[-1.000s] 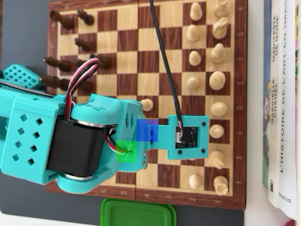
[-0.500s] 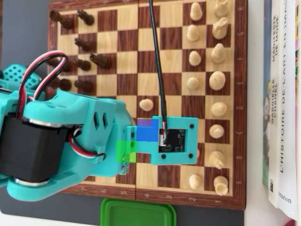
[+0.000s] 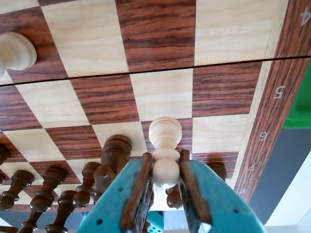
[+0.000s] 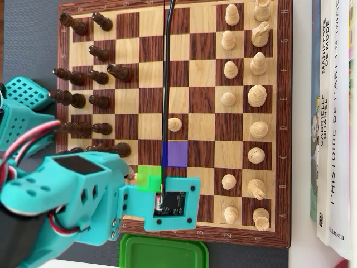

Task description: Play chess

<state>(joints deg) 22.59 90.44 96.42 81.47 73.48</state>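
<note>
Item: one light pawn [image 3: 165, 145], clamped at its head between the jaws of the gripper [image 3: 165, 170] — held upright, long axis running straight out from the fingers, lifted clear of the chessboard [image 3: 160, 92] in the wrist view. Position: carried over the squares near the board's numbered edge, close to the file marked 6; dark pieces [image 3: 104, 167] are ranked just beside it. In the overhead view the pawn is hidden under the teal arm [image 4: 72, 201] near the board's bottom edge. Surface: flat polished wood. Room: open squares lie directly beneath — the dark rank alongside is judged the one crowding hazard.
</note>
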